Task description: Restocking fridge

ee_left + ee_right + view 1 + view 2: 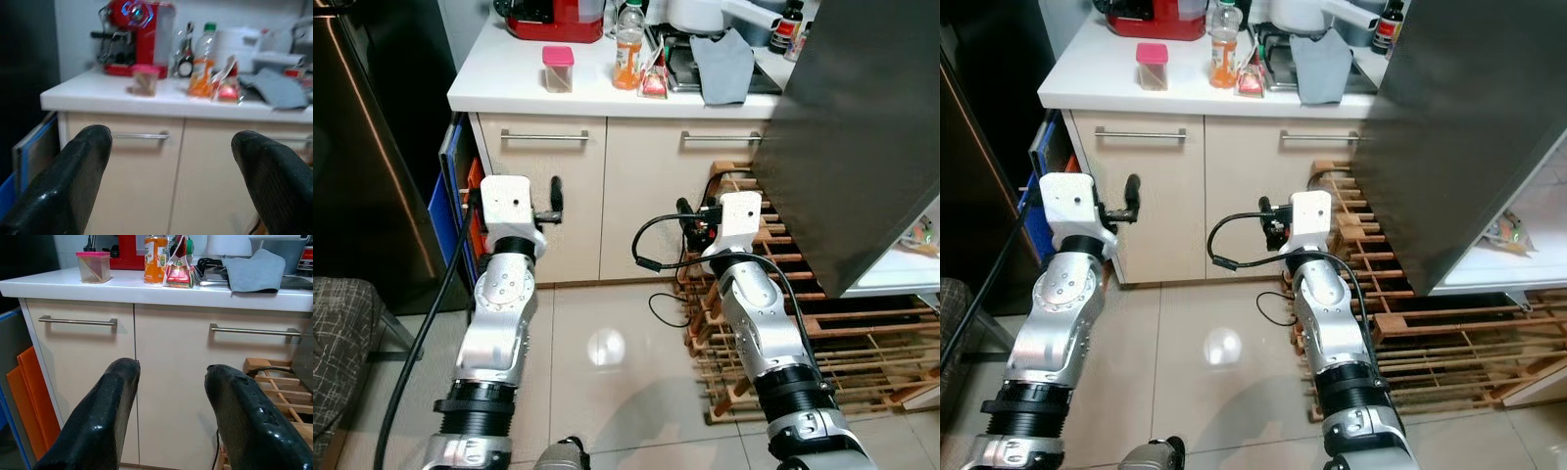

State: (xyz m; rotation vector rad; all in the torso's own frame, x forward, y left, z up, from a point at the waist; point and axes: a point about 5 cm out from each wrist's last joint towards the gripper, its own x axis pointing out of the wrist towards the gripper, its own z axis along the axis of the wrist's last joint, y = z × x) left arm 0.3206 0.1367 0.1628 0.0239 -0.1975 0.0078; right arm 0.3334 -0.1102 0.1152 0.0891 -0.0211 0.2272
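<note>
White worktop point(509, 88) carries the juice bottle point(627, 46), beyond both arms. Left wrist view: left end effector point(171, 181) spread wide, empty. Right wrist view: right end effector point(171, 426) released too. Step closer first, I'd say, then reach for the bottle.

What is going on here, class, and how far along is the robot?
The robot faces a white counter holding an orange drink bottle, a pink-lidded container and a red snack packet. Both arms are raised before the cupboards: the left gripper and the right gripper have open fingers and hold nothing. The fridge door stands open on the right. Nothing has been picked up yet.
</note>
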